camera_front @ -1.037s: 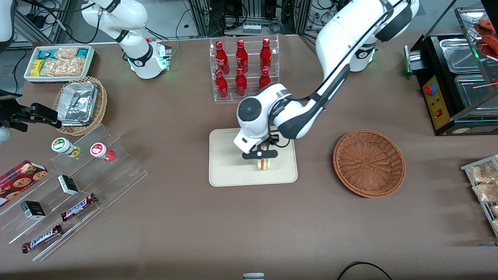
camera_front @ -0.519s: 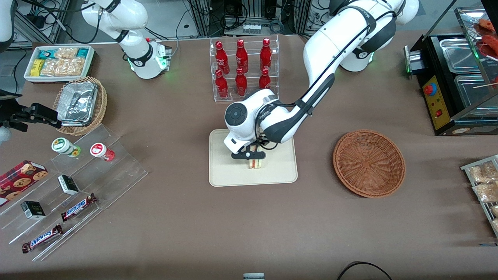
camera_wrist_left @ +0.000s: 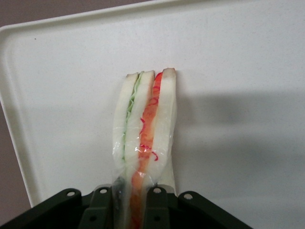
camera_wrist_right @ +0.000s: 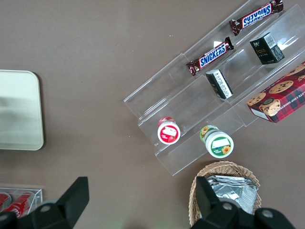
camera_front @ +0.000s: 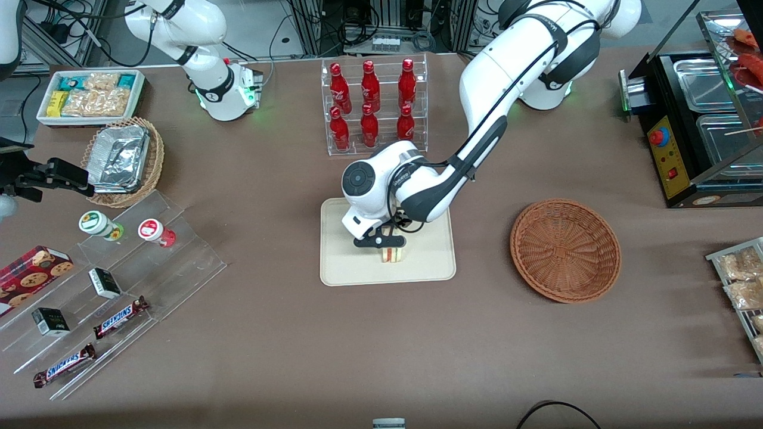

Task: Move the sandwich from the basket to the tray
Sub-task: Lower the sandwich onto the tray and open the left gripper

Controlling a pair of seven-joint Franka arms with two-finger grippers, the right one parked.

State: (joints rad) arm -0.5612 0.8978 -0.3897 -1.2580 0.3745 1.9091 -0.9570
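My gripper (camera_front: 381, 241) hangs low over the middle of the cream tray (camera_front: 346, 262), shut on the sandwich (camera_front: 391, 255). The wedge stands on edge, its red, orange and green layers facing the front camera. In the left wrist view the sandwich (camera_wrist_left: 145, 129) runs out from between the dark fingers (camera_wrist_left: 157, 210), and the tray (camera_wrist_left: 238, 57) fills the picture under it. Whether the wedge touches the tray I cannot tell. The reddish-brown woven basket (camera_front: 565, 250) sits beside the tray toward the working arm's end, with nothing in it.
A clear rack of red bottles (camera_front: 372, 104) stands farther from the front camera than the tray. Toward the parked arm's end are a tan wicker basket with foil trays (camera_front: 124, 161), a white snack bin (camera_front: 90, 95) and clear steps with candy bars (camera_front: 119, 316). A black warmer (camera_front: 697, 125) stands toward the working arm's end.
My gripper has carried the sandwich across the tray toward the parked arm's end and lower, most of it in the first half second. The grip has stayed shut.
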